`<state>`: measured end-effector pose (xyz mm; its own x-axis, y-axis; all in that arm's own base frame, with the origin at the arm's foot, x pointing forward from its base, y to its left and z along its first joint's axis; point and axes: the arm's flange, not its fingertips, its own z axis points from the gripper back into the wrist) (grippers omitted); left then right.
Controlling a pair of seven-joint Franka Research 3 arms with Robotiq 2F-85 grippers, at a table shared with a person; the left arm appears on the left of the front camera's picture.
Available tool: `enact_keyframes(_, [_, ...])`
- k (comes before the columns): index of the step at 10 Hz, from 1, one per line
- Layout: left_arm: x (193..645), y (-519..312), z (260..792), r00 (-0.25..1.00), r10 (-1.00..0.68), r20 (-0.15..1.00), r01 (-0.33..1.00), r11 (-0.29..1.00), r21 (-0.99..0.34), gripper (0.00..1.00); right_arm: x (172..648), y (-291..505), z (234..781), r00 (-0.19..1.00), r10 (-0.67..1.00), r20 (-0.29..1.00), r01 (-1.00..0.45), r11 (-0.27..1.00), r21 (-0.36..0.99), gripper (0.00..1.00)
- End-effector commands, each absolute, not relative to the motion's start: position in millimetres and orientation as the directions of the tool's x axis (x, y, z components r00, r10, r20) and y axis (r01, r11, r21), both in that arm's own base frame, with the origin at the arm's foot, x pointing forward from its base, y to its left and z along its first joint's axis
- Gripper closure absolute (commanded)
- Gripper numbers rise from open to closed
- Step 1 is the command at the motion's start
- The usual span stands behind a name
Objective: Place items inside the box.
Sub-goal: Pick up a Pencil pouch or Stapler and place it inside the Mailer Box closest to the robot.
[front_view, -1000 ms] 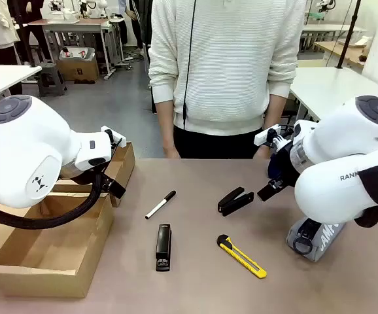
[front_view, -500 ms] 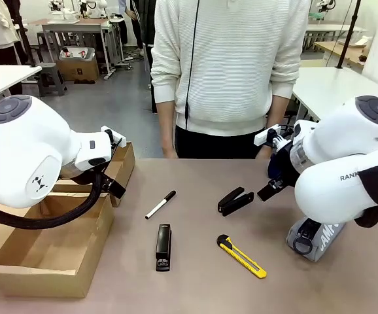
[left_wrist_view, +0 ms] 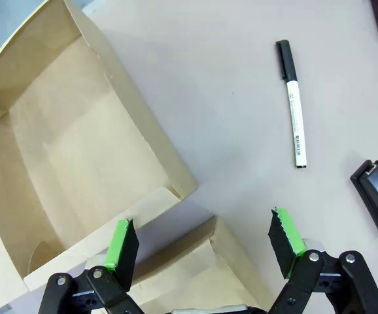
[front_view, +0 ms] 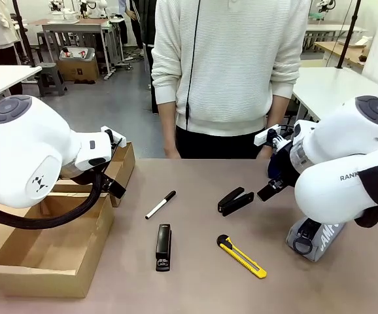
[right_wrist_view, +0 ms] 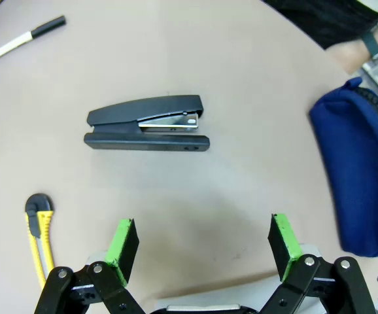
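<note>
The box (front_view: pixel 51 245) stands open at the table's front left; its far corner (left_wrist_view: pixel 208 261) lies under my open left gripper (left_wrist_view: pixel 205 239). Mid-table lie a white marker with a black cap (front_view: pixel 160 205), a black stapler (front_view: pixel 163 246), a second black stapler (front_view: pixel 235 201) and a yellow-and-black utility knife (front_view: pixel 241 256). A navy pouch (front_view: pixel 313 237) sits partly under my right arm. My right gripper (right_wrist_view: pixel 205 245) hangs open and empty above the table, short of the second stapler (right_wrist_view: pixel 146 123), with the pouch (right_wrist_view: pixel 359 183) to its right and the knife (right_wrist_view: pixel 38 229) to its left.
A smaller, narrower cardboard box (front_view: pixel 122 167) stands open just behind the big one, its inside (left_wrist_view: pixel 78 150) bare. A person in a white sweater (front_view: pixel 228 65) stands at the far edge with a hand (right_wrist_view: pixel 365 49) near the pouch. The marker (left_wrist_view: pixel 292 104) lies right of the boxes.
</note>
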<state>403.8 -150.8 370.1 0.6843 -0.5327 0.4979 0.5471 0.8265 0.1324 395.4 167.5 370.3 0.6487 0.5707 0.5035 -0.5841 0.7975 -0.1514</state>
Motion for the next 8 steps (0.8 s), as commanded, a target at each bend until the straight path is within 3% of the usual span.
enact_keyframes(1, [404, -151, 370, 0.684, -0.533, 0.498, 0.547, 0.826, 0.132, 0.00, 395, 167, 370, 0.649, 0.570, 0.504, -0.584, 0.798, -0.151, 0.00])
enact_keyframes(5, [404, -151, 370, 0.684, -0.533, 0.498, 0.547, 0.827, 0.132, 0.00, 395, 168, 370, 0.649, 0.571, 0.504, -0.584, 0.797, -0.151, 0.00])
enact_keyframes(6, [393, -138, 405, 0.636, -0.565, 0.526, 0.654, 0.756, 0.021, 0.00, 393, 166, 395, 0.661, 0.580, 0.475, -0.611, 0.784, -0.109, 0.00])
enact_keyframes(8, [349, -100, 476, 0.688, -0.502, 0.524, 0.686, 0.685, -0.246, 0.00, 371, 136, 465, 0.796, 0.507, 0.330, -0.574, 0.805, 0.148, 0.00])
